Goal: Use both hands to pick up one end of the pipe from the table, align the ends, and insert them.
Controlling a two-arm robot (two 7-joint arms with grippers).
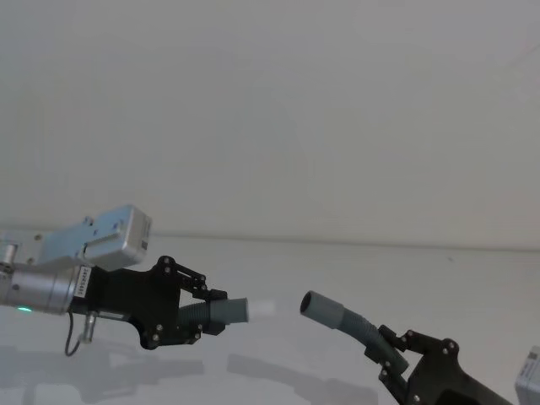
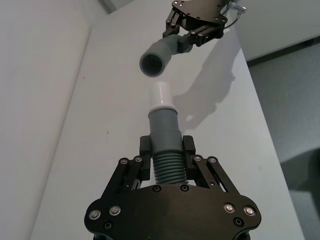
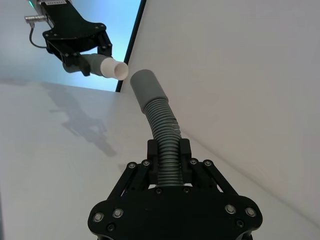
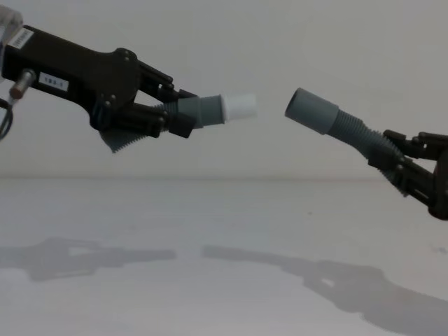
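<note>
The left gripper (image 4: 175,116) is clamped on the short piece (image 4: 201,110) at its ribbed rear section. This piece is dark grey, with a smooth collar and a narrower white tip (image 4: 239,106) that points toward the robot's right. A small white label (image 4: 53,82) sits on the gripper body.

The right gripper (image 4: 394,157) is clenched on the ribbed hose (image 4: 360,138), which is dark grey and bends upward to a smooth, wider cuff (image 4: 312,110). The open mouth of the cuff faces the white tip.

Both pieces are held in the air above the table (image 4: 210,231). The tip and the cuff are near each other at about the same height, with a gap between them, not touching.
</note>
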